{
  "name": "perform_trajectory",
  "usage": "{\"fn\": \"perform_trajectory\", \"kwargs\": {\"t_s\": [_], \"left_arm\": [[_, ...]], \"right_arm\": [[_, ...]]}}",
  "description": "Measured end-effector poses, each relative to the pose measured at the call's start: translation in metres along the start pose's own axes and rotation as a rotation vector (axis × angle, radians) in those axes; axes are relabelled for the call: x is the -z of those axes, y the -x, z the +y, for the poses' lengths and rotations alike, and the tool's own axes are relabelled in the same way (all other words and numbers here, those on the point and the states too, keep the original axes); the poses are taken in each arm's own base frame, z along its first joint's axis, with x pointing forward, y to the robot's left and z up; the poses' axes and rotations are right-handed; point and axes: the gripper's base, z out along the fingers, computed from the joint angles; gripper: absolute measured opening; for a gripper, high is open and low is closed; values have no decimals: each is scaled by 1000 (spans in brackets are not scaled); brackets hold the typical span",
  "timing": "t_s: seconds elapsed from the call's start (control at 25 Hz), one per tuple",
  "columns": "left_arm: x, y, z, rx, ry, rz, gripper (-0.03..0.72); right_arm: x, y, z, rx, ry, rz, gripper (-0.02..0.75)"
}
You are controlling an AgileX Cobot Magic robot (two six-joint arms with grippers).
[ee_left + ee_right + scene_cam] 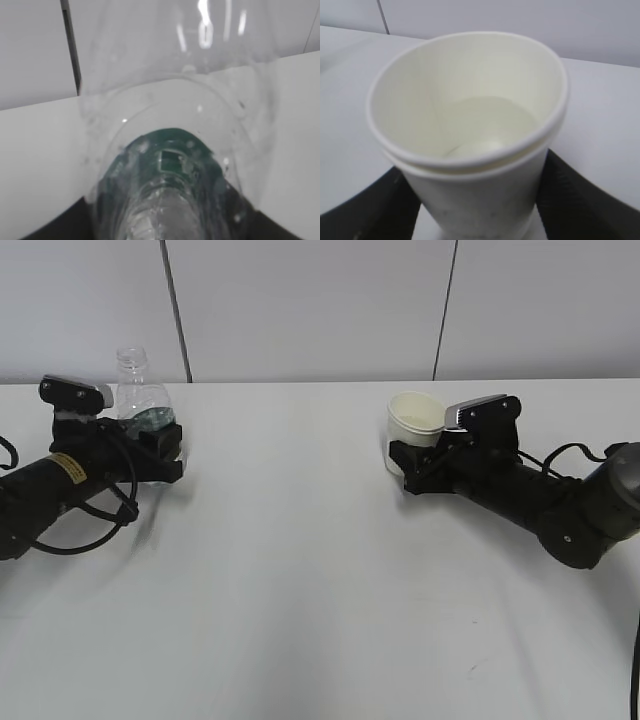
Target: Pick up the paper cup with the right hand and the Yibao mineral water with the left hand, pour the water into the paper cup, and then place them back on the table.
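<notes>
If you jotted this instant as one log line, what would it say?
left hand: around Yibao mineral water | right hand: around paper cup | both on table | bottle upright

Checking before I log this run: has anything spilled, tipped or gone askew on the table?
Nothing stands out. The Yibao mineral water stands upright between the left hand's fingers, the paper cup upright between the right hand's fingers. The cup holds some liquid; whether the bottle still does is unclear. No puddle shows on the table.
</notes>
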Motion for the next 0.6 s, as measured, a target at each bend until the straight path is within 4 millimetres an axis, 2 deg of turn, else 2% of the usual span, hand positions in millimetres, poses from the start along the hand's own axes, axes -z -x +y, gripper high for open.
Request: {"fn": "perform_trajectory", "kwargs": {"t_s": [0.6], "left_arm": [[0, 0, 0, 0, -1, 0, 302]], "right_arm": [[0, -2, 0, 6, -3, 27, 519]]}}
